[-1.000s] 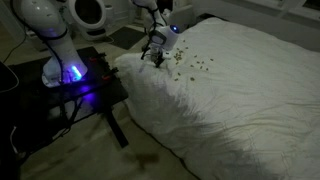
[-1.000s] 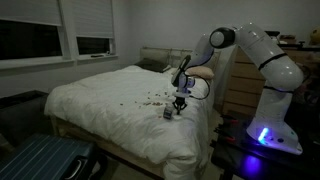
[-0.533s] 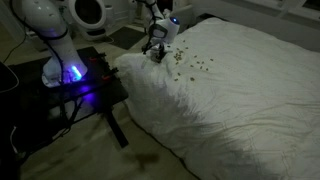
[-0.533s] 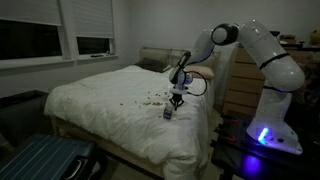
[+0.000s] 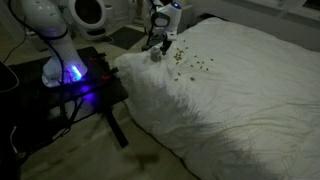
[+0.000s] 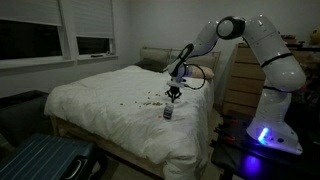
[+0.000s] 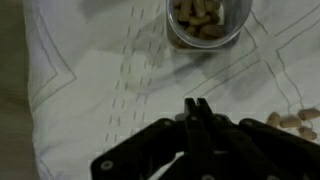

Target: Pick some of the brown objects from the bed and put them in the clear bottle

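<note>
Pretty standard Franka look here: the arm (image 6: 252,32) is glossy white, all fat rounded shells with bulbous joints, and it reads a bit grey in the dim room. Down at the bottom, the base (image 6: 264,120) has a light (image 6: 262,135) glowing bright blue, shading toward purple at the edges. A thin dark cable (image 6: 196,76) loops off near the wrist. The gripper (image 7: 195,104) is all black, with slim fingers on flat linkage bars and a pale pivot pin showing on one bar.
</note>
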Robot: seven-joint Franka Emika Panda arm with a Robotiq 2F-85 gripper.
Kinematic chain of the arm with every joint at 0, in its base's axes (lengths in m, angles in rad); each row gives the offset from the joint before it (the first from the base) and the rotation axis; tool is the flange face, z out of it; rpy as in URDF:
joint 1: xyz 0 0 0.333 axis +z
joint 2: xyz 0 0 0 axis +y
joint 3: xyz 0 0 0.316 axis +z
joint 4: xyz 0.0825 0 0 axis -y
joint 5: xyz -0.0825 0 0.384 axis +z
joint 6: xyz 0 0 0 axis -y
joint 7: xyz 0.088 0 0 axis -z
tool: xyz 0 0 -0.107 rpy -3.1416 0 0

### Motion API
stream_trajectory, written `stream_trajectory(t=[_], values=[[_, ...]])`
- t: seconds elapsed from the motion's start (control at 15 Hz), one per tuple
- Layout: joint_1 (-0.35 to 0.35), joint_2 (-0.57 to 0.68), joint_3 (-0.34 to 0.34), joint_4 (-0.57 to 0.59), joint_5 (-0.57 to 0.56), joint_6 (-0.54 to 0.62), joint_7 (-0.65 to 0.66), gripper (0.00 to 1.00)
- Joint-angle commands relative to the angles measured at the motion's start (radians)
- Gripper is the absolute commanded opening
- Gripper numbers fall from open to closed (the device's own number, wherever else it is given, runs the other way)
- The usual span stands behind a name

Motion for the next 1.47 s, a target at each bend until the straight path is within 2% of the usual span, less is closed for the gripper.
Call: stream_trajectory(t=[0.0,0.6,1.0,1.4], values=[[0.021,-0.06,-0.02,-0.051,-0.062,0.025,0.062,0.01],[0.073,-0.123,-0.003,-0.06,-0.179,-0.015,0.064,0.01],[0.085,-0.128,0.03,-0.048,-0.191,-0.043,0.047,0.01],[0.07,-0.123,0.059,-0.024,-0.18,-0.145,0.022,0.01]])
